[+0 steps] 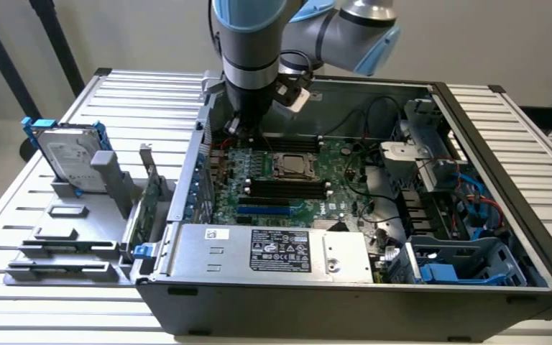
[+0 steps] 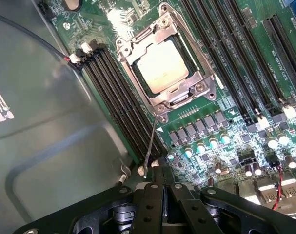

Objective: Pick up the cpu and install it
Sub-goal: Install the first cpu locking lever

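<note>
While the cpu (image 2: pixel 160 66) is sitting in its socket under the metal frame (image 2: pixel 202 73), the gripper (image 2: pixel 163 176) is hovering just beside the tip of the thin socket lever (image 2: pixel 151 146), fingers pressed together and pinching nothing. Doing this step well probably means pressing that lever steadily while avoiding the memory slots (image 2: pixel 121 97).

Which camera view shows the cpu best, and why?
The wrist view: the cpu appears close up, seated inside its metal socket frame. The exterior view shows the cpu as a small pale square on the motherboard.
</note>
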